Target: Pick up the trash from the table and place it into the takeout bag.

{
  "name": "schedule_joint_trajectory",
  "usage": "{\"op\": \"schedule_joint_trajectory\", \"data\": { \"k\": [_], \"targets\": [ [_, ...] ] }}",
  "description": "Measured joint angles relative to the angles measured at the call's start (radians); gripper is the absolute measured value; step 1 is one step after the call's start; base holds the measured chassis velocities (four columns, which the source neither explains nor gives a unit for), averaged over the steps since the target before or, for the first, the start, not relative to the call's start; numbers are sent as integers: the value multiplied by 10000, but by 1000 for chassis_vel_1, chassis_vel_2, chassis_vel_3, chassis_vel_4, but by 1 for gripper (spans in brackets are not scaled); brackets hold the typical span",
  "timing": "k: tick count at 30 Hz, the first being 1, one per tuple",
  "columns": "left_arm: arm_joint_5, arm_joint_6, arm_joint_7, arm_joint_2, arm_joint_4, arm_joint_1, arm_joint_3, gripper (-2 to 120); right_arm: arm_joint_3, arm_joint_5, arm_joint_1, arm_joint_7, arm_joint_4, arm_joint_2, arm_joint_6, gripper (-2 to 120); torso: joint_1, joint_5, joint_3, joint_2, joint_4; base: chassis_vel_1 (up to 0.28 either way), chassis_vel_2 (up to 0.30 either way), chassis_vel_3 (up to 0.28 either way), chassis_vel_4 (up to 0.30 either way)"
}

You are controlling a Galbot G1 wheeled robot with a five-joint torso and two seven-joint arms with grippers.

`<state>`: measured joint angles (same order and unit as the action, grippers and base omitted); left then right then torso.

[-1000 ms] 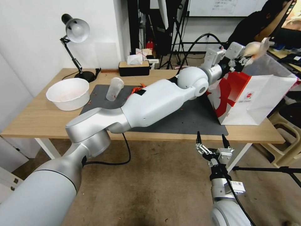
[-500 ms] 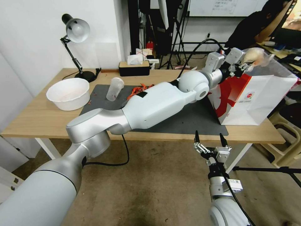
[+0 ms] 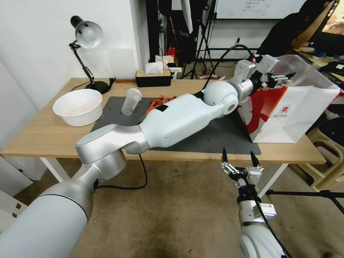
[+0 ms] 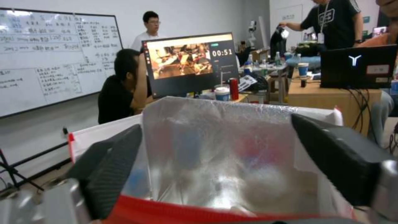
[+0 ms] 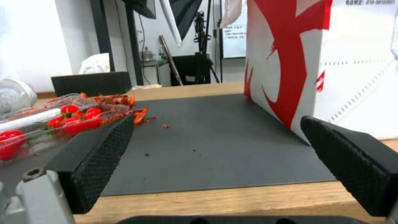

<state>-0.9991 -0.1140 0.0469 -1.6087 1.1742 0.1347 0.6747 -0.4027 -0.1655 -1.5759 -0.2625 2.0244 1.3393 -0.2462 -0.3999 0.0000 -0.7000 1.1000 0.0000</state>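
Ball gone from left tool (image 3: 283,79), fingers apart over takeout bag (image 3: 297,114).

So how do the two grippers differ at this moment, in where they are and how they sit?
The left gripper is stretched far out across the table, level with the open top of the takeout bag; the right gripper is in front of the table's near edge, over the floor. The left gripper points sideways toward the bag; the right gripper points forward. Both are open and hold nothing.
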Motion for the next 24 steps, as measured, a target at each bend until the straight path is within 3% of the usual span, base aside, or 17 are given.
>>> {"op": "schedule_joint_trajectory", "data": {
  "k": [9, 15, 19, 24],
  "targets": [
    [65, -46, 248, 99, 70, -54, -628, 100, 21, 0, -7, 9, -12, 46, 19, 100, 0, 0, 0, 0, -2, 0, 0, 0, 0],
    [-145, -273, 581, 1277, 1102, -362, -1114, 100, 29, 1, 10, 12, -16, 10, 31, 100, -1, -2, 0, 0, 0, 0, 0, 0, 0],
    [-213, -405, 801, 2703, 2220, -1226, -1649, 100, 50, 1, 64, 13, -77, -28, 43, 100, -1, -6, 0, 0, 2, 0, 0, 0, 0],
    [-140, -409, 841, 3691, 2862, -1968, -2116, 100, 114, 6, 101, 12, -123, -41, 50, 100, -1, -6, 0, 0, 3, 0, 0, 0, 0]
  ]
}}
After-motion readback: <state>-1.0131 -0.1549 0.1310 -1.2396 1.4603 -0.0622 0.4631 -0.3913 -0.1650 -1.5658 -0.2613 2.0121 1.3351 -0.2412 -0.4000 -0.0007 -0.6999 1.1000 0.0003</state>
